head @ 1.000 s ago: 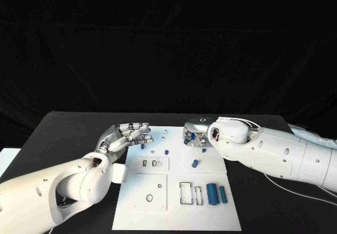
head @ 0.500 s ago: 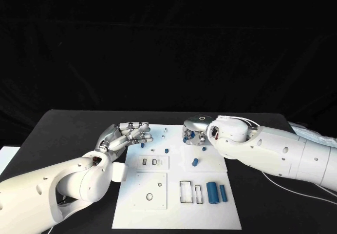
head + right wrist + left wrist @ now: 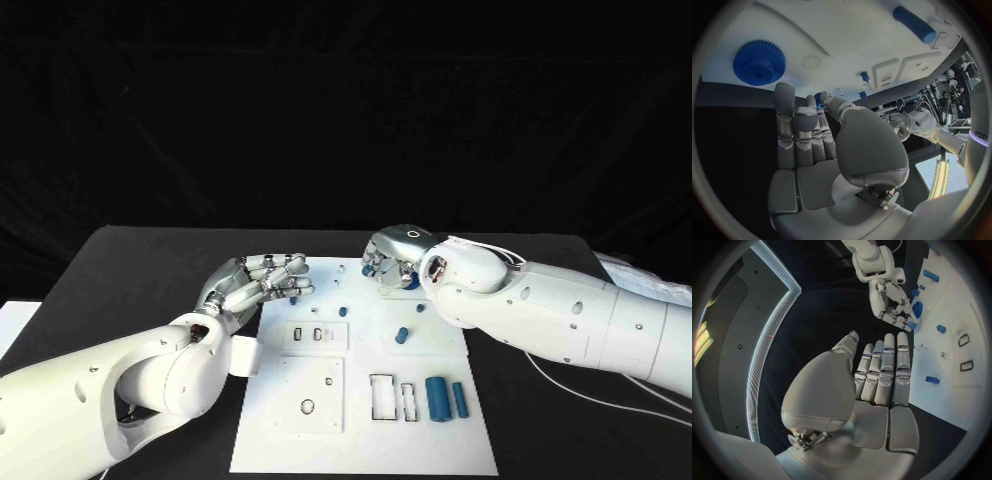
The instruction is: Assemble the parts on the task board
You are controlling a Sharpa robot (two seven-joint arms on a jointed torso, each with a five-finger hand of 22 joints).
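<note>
- On the black table (image 3: 144,260), found the white task board (image 3: 361,440) lying flat in the middle, its long side running from the robot's body towards the far edge.
- Lost the board's far right corner under the right hand (image 3: 389,262) and its forearm; made out only slivers of blue at that hand's fingertips.
- Could not tell whether the right hand pinched a small part: saw the fingers stretched side by side and the thumb folded across them, with a speck of blue at the meeting point, too small to judge.
- Could not settle from the head view how the left hand (image 3: 264,281) lay at the board's far left edge; from its own wrist, saw the fingers straight and pressed side by side, thumb alongside, nothing in them.
- Noted a blue gear (image 3: 759,61) lying flat on the board just beyond the right fingertips, hub facing up.
- Noted two blue cylinders (image 3: 436,398) (image 3: 459,398) side by side near the board's near right corner, long axes running near to far, apart from both hands.
- Could not tell whether either cylinder sat in a recess; saw two outlined rectangular slots (image 3: 381,395) just beside them, towards the robot's left.
- Saw a short blue peg (image 3: 402,335) mid-board, tilted slightly, and smaller blue pegs (image 3: 343,311) between the hands, too small for telling their direction.
</note>
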